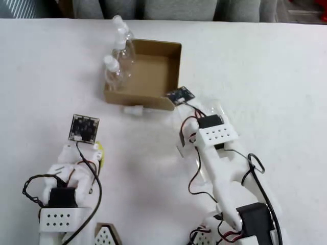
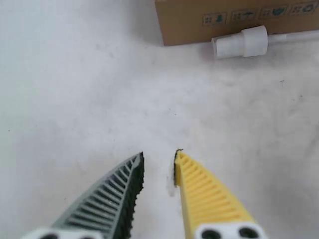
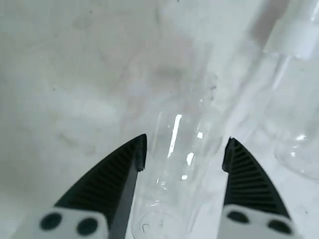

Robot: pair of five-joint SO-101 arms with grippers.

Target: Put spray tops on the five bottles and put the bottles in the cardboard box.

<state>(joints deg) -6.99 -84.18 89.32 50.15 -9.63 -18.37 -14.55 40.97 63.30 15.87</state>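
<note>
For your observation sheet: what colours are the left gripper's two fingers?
One finger grey, one yellow; clearest in left wrist view.

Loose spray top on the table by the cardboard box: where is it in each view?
High view: spray top on the table, just in front of the cardboard box.
Left wrist view: spray top ahead of the left gripper, beside the cardboard box's wall.
Right wrist view: a white top past the clear bottle; cannot tell whether it's the same.
Shared landmark: the cardboard box.

Robotics lab or workroom, white tabletop (image 1: 276, 66), bare circuit board (image 1: 84, 126) on an arm (image 1: 57, 218), grey seat backs (image 1: 179, 9) beyond far edge.
</note>
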